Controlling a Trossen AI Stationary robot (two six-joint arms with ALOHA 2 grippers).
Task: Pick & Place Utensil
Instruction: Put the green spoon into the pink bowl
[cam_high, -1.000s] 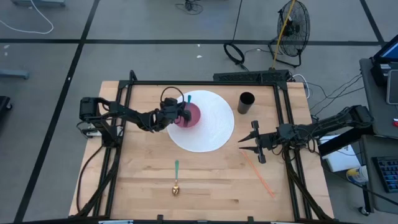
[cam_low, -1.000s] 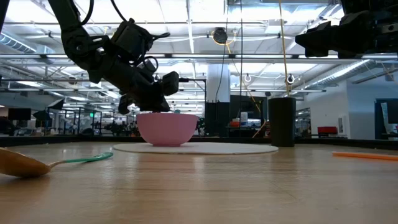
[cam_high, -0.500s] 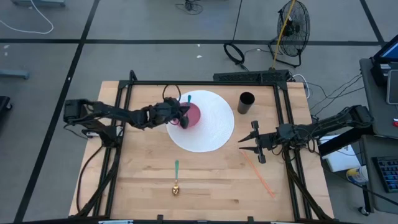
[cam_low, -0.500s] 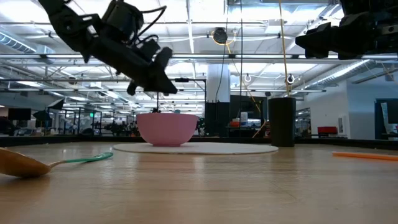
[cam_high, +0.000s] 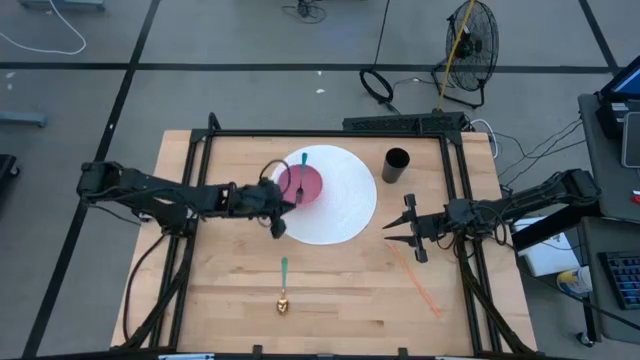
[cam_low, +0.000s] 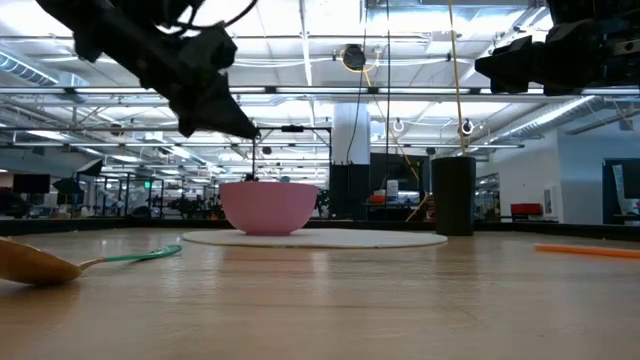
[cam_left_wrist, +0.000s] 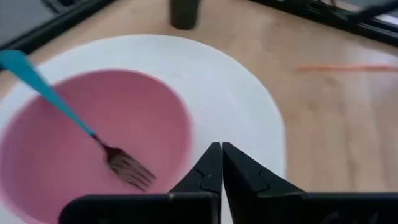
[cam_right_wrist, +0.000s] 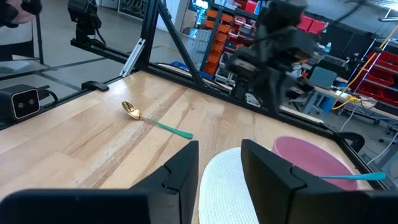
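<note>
Bowl: we see a pink bowl (cam_left_wrist: 93, 143) filling the left half of the frame, cut off at the left and bottom edges.
Fork: a fork (cam_left_wrist: 68, 115) with a teal handle lies inside the bowl, handle rising to the upper left, metal tines low in the bowl near bottom centre.
Plate: a white plate (cam_left_wrist: 249, 124) lies under the bowl, its bare rim curving through the centre.
Left gripper: we find the left gripper (cam_left_wrist: 222, 163) at bottom centre, dark fingers pressed together, nothing between them.
Cup: a dark cup (cam_left_wrist: 185, 14) at top centre, on the wooden table (cam_left_wrist: 336, 137).
Straw: an orange straw (cam_left_wrist: 348, 67) at upper right.
</note>
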